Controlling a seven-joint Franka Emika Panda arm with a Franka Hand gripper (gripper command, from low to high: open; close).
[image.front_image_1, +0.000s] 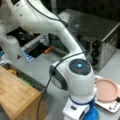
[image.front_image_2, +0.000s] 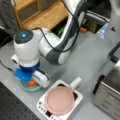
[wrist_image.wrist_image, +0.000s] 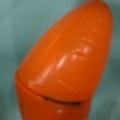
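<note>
An orange toy carrot (wrist_image.wrist_image: 67, 65) fills the wrist view, its pointed tip toward the top right, lying on a teal surface (wrist_image.wrist_image: 15, 22). In a front view the carrot (image.front_image_2: 31, 83) rests in a shallow teal dish (image.front_image_2: 28, 87) near the table's front left edge. The gripper (image.front_image_2: 29, 80) hangs straight down over the dish, its blue and white hand right above the carrot. Its fingers are hidden under the hand. In a front view only the wrist and the blue hand mount (image.front_image_1: 90, 114) show at the bottom.
A pink pan (image.front_image_2: 59, 100) with a white handle sits on a white cooker (image.front_image_2: 77, 96) right of the dish, also the pan (image.front_image_1: 107, 90). A steel toaster oven (image.front_image_1: 95, 35) stands behind. A wooden cabinet (image.front_image_1: 17, 95) borders the grey table (image.front_image_2: 87, 57).
</note>
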